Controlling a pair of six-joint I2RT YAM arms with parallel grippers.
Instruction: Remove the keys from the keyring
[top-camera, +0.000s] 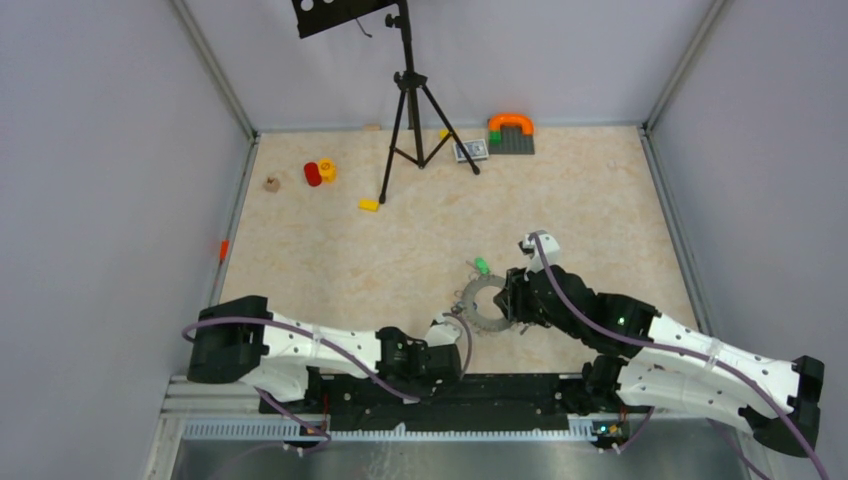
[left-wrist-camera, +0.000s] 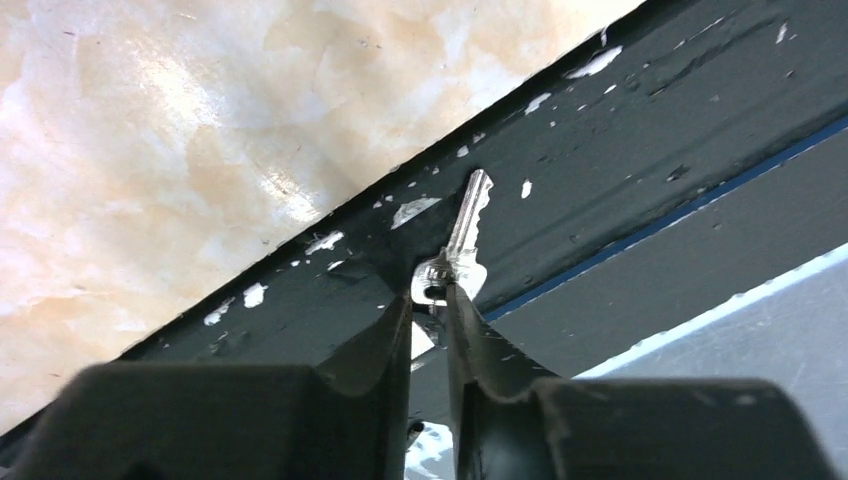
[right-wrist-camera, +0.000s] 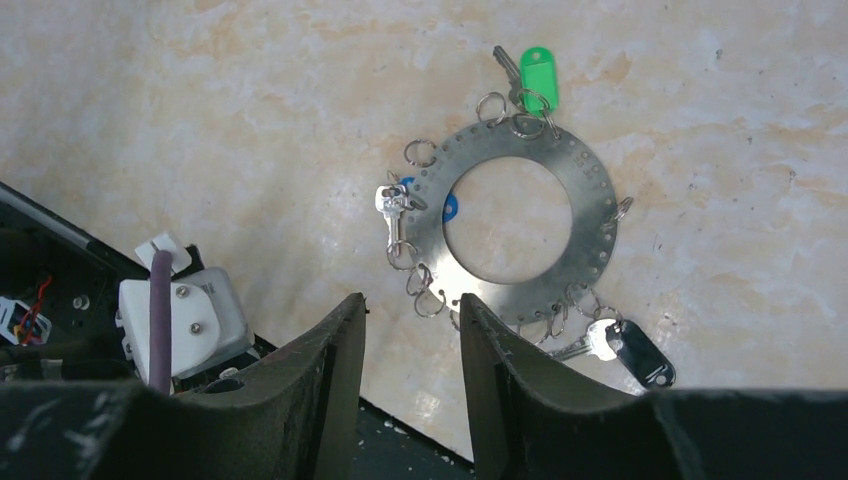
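1. The keyring (right-wrist-camera: 592, 215) lies flat on the table (top-camera: 330, 260), just ahead of the base rail (top-camera: 500, 390) (roughly midway between the two arms).
2. Round its rim, a tagged key (right-wrist-camera: 536, 75) is at the far edge, a bare key (right-wrist-camera: 390, 210) at the left and a capped key (right-wrist-camera: 635, 350) at the near right.
3. The right gripper (right-wrist-camera: 412, 300) hangs above the table at the ring's right edge, with its fingers apart and nothing between them.
4. The left gripper (left-wrist-camera: 430, 300) sits near-left of the ring, by the table's near edge. A single key (left-wrist-camera: 468, 225) lies on the base rail at the tips of its closing fingers.
5. A tripod (top-camera: 408, 110) stands at rear centre, with toy blocks (top-camera: 511, 133) to its right.
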